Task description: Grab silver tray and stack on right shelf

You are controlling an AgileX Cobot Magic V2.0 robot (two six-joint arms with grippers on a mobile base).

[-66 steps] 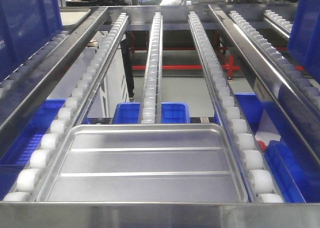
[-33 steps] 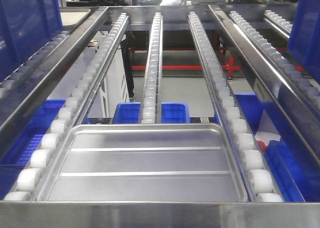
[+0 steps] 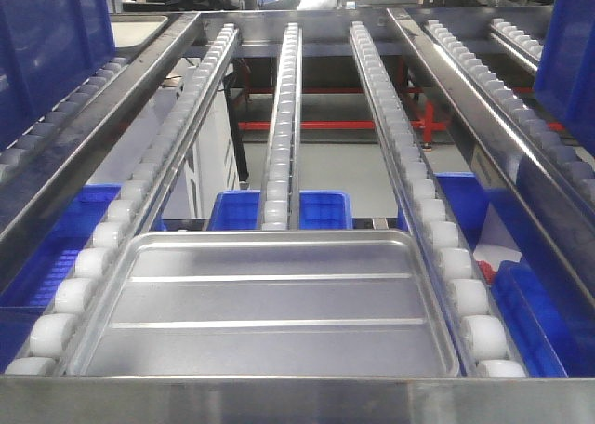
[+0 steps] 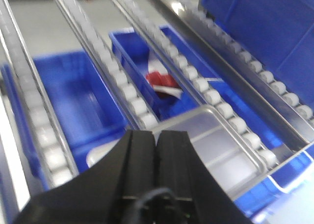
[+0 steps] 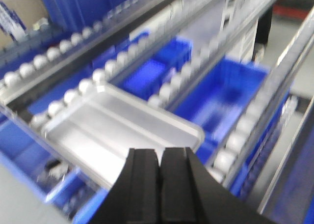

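The tray (image 3: 265, 303) lies ungrasped at the shelf (image 3: 297, 401) front edge; left fingers (image 4: 140, 160) and right fingers (image 5: 144, 180) are together, empty; grabbing and stacking seemingly remain

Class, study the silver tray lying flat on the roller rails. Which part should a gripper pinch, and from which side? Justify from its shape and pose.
Probably the far long rim, from above, one finger inside and one outside. The silver tray lies flat with a thin raised lip. White rollers crowd both short sides, and the front bar hides the near edge.
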